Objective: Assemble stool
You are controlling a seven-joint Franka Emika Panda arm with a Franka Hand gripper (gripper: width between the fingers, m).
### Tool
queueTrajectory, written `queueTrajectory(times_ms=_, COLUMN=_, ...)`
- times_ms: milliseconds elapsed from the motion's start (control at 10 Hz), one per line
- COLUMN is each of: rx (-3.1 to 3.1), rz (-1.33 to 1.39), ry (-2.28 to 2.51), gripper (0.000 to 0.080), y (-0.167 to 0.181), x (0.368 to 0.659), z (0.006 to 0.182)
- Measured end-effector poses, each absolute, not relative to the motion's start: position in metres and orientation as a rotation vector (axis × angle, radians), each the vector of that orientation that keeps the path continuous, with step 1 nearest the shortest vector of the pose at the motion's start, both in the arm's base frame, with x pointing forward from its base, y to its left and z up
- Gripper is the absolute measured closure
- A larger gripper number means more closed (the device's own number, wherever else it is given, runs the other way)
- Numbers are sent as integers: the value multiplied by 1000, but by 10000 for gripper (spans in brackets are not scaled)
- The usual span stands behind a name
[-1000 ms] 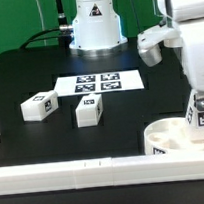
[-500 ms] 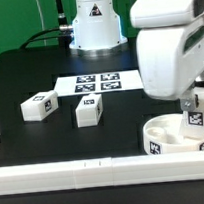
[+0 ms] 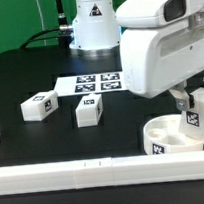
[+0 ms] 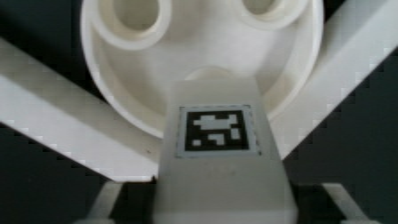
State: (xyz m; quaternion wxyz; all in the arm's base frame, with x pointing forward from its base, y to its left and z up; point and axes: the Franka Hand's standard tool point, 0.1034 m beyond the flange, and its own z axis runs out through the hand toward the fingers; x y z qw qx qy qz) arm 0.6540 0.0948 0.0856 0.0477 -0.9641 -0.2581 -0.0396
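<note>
black tabletop (image 3: 18,82): gripper (image 4: 222,196) pinches a seemingly light, rigid plastic stool leg (image 4: 217,135) by its flat sides above the seat (image 4: 196,62).

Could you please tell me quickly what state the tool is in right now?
Tool: closed, holding a white stool leg just above the round seat.

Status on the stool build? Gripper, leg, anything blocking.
Gripper shut on a leg. Leg held over the seat; in a socket or not, cannot tell. Three loose legs lie well away, not blocking.
</note>
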Motion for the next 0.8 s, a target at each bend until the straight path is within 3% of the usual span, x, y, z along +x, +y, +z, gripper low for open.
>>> queueTrajectory(times_ms=800, rx=-3010, rz=-119, ry=158, gripper=459, y=96, x=655, z=84)
